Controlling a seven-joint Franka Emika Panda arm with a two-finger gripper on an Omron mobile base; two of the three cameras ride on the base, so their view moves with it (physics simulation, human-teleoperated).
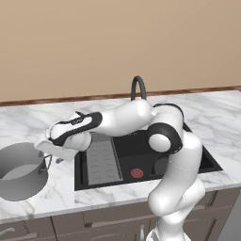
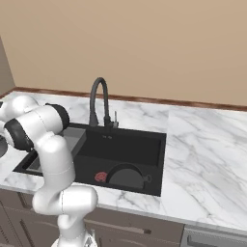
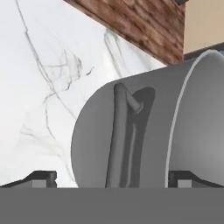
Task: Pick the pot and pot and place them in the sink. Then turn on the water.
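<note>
At lower left, the gripper spreads wide astride the grey pot's handle, ready to grasp.

2 base views, shared sink

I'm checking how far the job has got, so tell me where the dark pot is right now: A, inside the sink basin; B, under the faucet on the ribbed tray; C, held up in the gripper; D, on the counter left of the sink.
A: the dark pot sits on the floor of the sink, by the red drain, while the grey pot stands on the counter.
</note>
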